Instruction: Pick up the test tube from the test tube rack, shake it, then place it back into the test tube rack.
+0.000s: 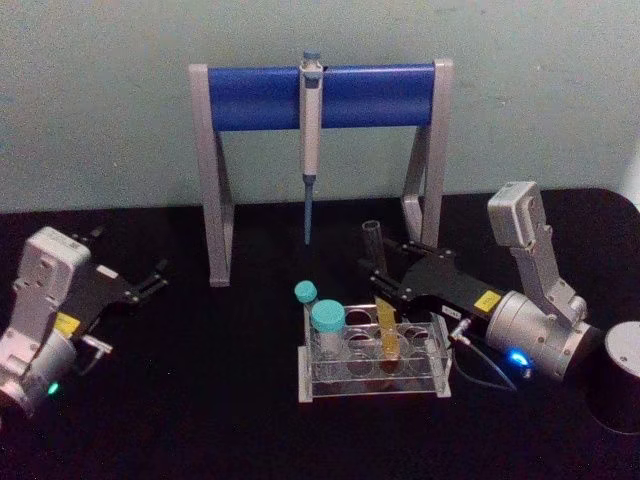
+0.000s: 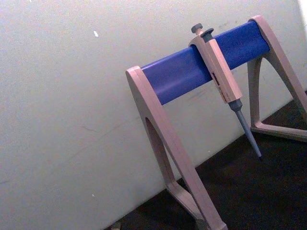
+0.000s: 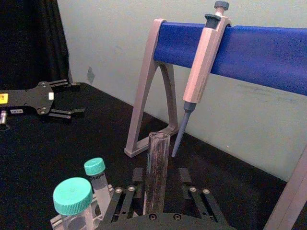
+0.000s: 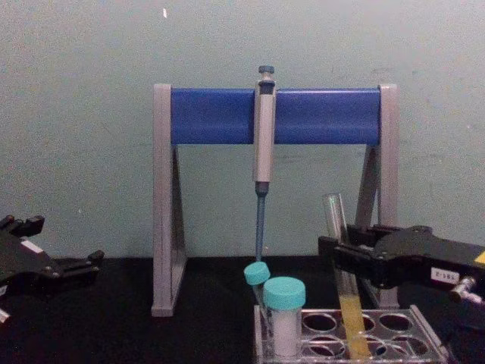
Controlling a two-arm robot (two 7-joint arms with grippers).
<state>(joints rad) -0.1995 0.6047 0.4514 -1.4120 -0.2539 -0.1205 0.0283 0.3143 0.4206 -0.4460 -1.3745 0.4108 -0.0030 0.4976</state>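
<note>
The test tube (image 1: 374, 250) is a long clear glass tube with yellow liquid at its bottom. It leans slightly while standing in a hole of the clear test tube rack (image 1: 370, 388) at the table's middle. My right gripper (image 1: 380, 287) reaches in from the right at mid-height of the tube, with one finger on each side. In the right wrist view a small gap shows between the test tube (image 3: 157, 172) and one finger, so the jaws are open. From the chest, the test tube (image 4: 337, 220) rises above the right gripper (image 4: 342, 254). My left gripper (image 1: 150, 282) rests open at the far left.
Two teal-capped tubes (image 1: 327, 318) stand in the rack's left end. Behind the rack is the grey-and-blue pipette stand (image 1: 260, 95) with a pipette (image 1: 311, 130) hanging from it. A dark cylinder (image 1: 620, 375) sits at the right edge.
</note>
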